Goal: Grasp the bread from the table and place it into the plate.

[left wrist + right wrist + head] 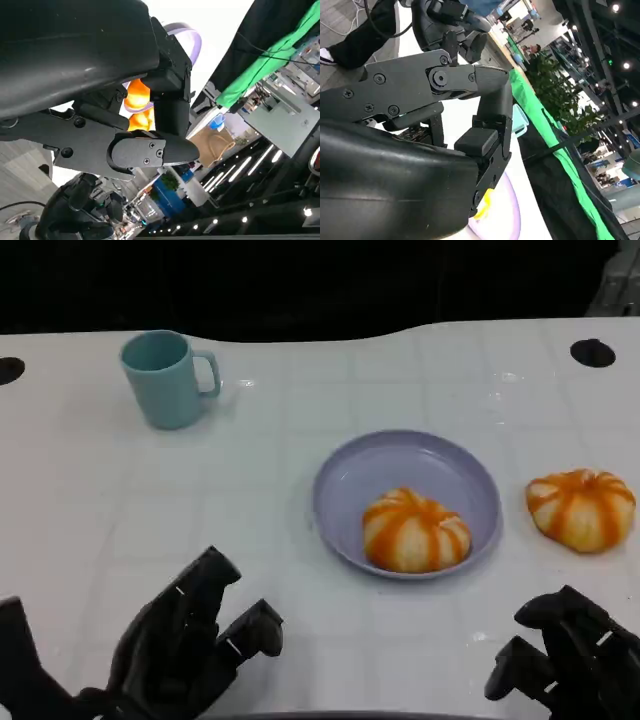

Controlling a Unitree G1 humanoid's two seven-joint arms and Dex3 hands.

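One orange-striped bread bun [415, 530] lies inside the lavender plate [400, 465] at mid-table, toward the plate's near side. A second bun [582, 508] sits on the white table to the right of the plate, apart from its rim. My left hand [185, 650] hovers at the near edge, left of the plate, holding nothing, its fingers apart. My right hand [575, 660] hangs near the front right, short of the second bun, also empty. In the left wrist view, orange bread [137, 95] and the plate rim [192, 40] peek past my left hand [150, 125].
A teal mug [165, 378] stands at the back left, handle to the right. Two dark holes [592, 352] mark the table's far corners. The white tabletop [260, 500] lies bare between mug, plate and hands. The right wrist view catches the mug [520, 122] and the plate [510, 215].
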